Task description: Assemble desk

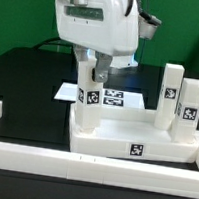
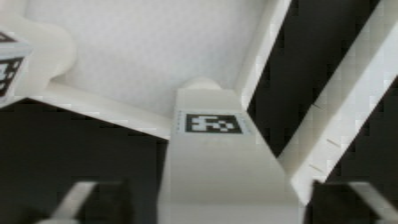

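Two fingers [image 2: 71, 200] blurred, straddling leg [image 2: 217, 150]; tabletop [image 1: 132, 144] partly hidden

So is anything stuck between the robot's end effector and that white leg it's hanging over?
Nothing visible. In the wrist view the end effector stands open right over the leg, one finger on each side, with no other part between them. The leg stands upright on the tabletop.

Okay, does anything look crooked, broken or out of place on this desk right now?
Nothing stands out. The tabletop lies flat. The leg below the open gripper stands upright, as does the leg pair at the exterior view's right. No damage shows. Only three legs are in view.
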`<state>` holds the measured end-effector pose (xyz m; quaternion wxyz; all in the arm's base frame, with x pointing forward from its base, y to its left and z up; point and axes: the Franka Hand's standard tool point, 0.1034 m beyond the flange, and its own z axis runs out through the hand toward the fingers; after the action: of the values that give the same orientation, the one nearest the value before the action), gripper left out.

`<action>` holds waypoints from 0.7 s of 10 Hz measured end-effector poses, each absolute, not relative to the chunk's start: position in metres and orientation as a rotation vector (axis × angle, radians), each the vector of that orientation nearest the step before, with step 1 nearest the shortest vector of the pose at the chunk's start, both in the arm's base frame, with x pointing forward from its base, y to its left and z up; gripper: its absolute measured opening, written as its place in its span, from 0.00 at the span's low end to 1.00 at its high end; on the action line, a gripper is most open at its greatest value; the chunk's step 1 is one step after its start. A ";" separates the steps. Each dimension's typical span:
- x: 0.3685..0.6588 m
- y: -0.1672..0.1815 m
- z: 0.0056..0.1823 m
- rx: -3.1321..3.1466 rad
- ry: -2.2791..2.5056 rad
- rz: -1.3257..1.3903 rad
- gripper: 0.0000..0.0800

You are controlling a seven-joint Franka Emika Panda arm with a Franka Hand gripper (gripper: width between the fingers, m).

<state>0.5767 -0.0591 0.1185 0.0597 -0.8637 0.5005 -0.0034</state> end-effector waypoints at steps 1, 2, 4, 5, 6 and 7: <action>0.576 -0.060 0.118 -2.682 1.404 -0.018 0.78; 0.577 -0.059 0.118 -2.754 1.259 -0.027 0.80; 0.577 -0.057 0.118 -2.848 1.031 -0.040 0.81; 0.577 -0.057 0.118 -2.895 0.892 -0.047 0.81; 0.577 -0.055 0.118 -2.930 0.773 -0.054 0.81; 0.577 -0.054 0.118 -2.958 0.664 -0.059 0.81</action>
<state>0.5769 -0.0539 0.1176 0.0549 -0.9741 0.2186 -0.0195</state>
